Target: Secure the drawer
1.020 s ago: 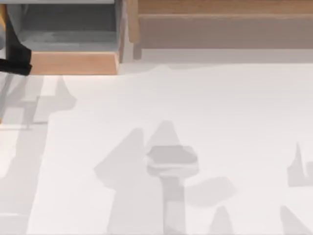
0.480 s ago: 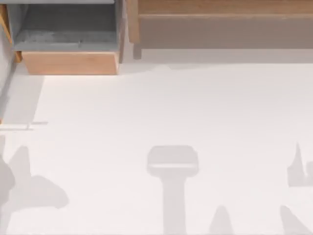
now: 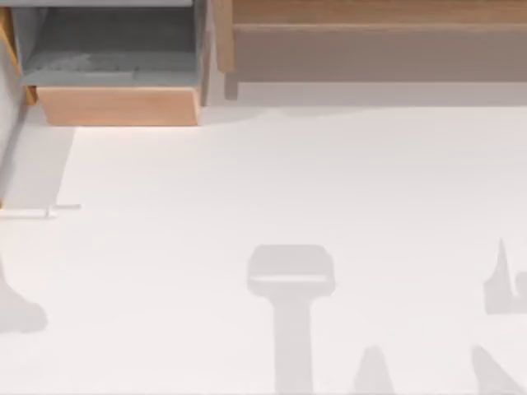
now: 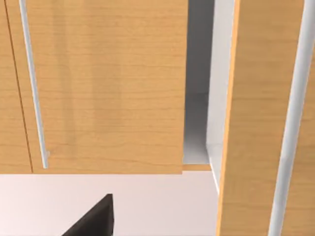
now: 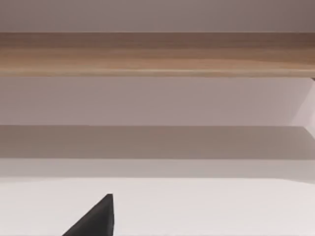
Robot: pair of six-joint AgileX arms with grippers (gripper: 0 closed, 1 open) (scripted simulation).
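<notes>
The drawer (image 3: 119, 105) stands pulled out at the table's far left in the top view. Its light tan wooden front faces the table's middle, and its grey mottled inside (image 3: 115, 49) lies open behind the front. In the left wrist view, a black part of my left gripper (image 4: 93, 220) shows low over the white table. It faces tan wooden panels (image 4: 108, 83) with thin silver bars, and a grey gap (image 4: 197, 123) separates them. A black part of my right gripper (image 5: 93, 220) hangs above the table, well short of the long wooden unit (image 5: 157, 54).
The long wide wooden unit (image 3: 370, 41) with a grey-brown face runs along the far edge, right of the drawer. The white table (image 3: 272, 181) spreads in front of both, crossed by soft grey shadows (image 3: 290, 276) near the front.
My left arm's black part, beside the drawer's front at the left edge a second ago, has left the top view. Its shadow slid toward the front left corner. The drawer has not moved.
</notes>
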